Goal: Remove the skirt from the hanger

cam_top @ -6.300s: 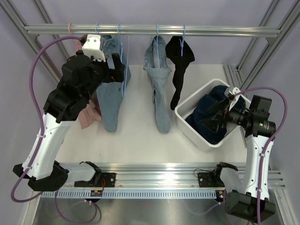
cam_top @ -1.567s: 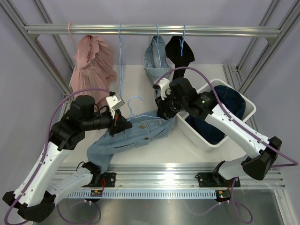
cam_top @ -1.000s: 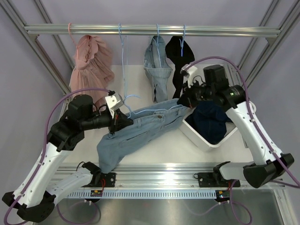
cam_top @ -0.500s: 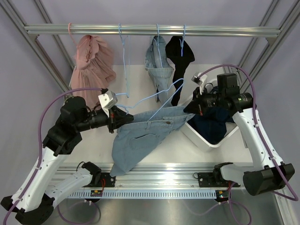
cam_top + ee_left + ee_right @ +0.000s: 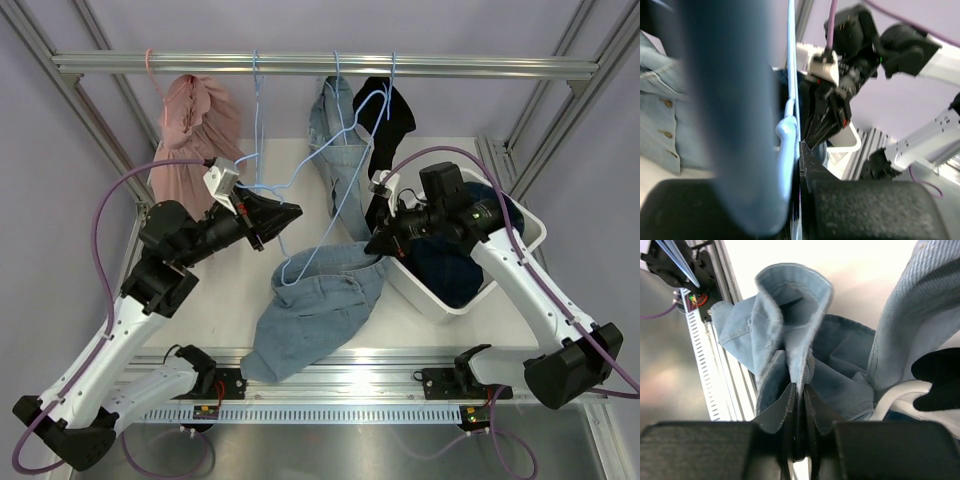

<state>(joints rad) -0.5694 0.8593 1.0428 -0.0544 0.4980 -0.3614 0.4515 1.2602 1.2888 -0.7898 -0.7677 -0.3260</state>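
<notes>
Now left jaws on hanger (image 5: 791,75), right jaws on skirt (image 5: 318,310) — hem past table (image 5: 235,300).

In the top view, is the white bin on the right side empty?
No, a dark blue garment lies inside the white bin.

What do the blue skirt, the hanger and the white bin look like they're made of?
Skirt: denim, matte, with stitched seams and buttons showing.
Hanger: thin light-blue rod, smooth, probably plastic or coated wire.
Bin: apparently rigid white plastic, with smooth walls.
</notes>
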